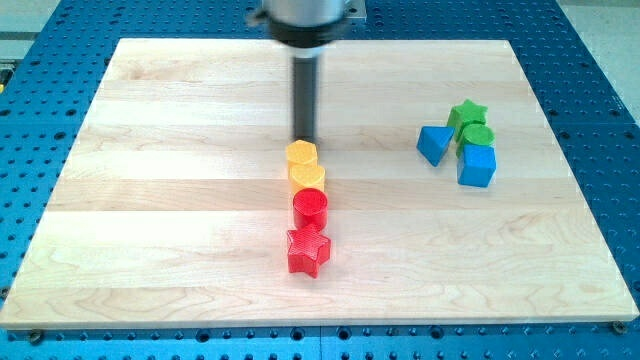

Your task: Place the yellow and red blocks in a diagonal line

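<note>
Tip [303, 138] down on the wooden bench [150, 200], touching the top edge of the yellow hexagon [301, 154]. Below it in a near-vertical chain, each touching the next: yellow heart [307, 177], red cylinder [310, 207], red star [308, 251]. No hand fitted; rod only.

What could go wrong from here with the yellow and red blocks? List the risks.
1. My tip sits just above the yellow hexagon block, which heads a chain of the yellow heart block, red cylinder and red star. A downward push would likely shove the whole chain, leaving it a near-vertical column.
2. An off-centre push on those rounded faces may make blocks slip sideways and scatter.
</note>
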`<action>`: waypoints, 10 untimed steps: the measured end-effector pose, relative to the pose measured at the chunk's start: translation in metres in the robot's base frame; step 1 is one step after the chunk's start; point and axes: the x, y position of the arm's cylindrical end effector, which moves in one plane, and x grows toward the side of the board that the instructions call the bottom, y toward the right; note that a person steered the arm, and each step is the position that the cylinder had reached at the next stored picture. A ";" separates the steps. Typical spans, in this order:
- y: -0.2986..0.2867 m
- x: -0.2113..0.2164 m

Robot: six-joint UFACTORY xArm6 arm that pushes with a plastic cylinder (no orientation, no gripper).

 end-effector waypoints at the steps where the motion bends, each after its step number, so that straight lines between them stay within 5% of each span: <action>1: -0.099 0.067; 2: -0.098 0.157; 4: 0.023 0.178; 5: 0.141 0.157; 7: 0.131 0.219; 8: 0.213 0.216; 10: 0.258 0.166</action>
